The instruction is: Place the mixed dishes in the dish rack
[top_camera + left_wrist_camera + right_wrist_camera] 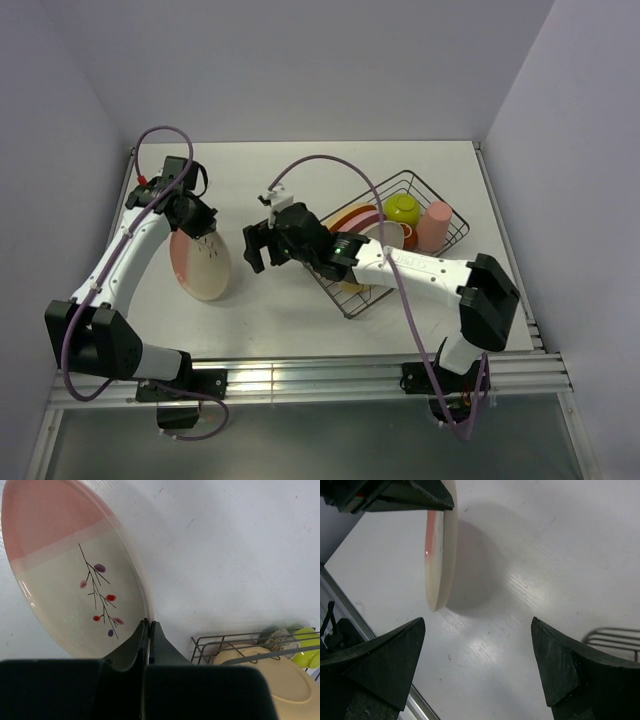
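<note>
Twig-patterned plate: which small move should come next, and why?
Probably the open right gripper should ease toward the free rim of the twig-patterned plate and take it over. The left gripper pinches that plate on edge, and the dish rack lies further to the right.

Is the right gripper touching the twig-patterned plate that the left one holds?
Apart. The right wrist view shows the right gripper open, with table visible between it and the twig-patterned plate.

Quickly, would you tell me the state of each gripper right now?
Left gripper: closed on the twig-patterned plate.
Right gripper: open, holding nothing.
</note>
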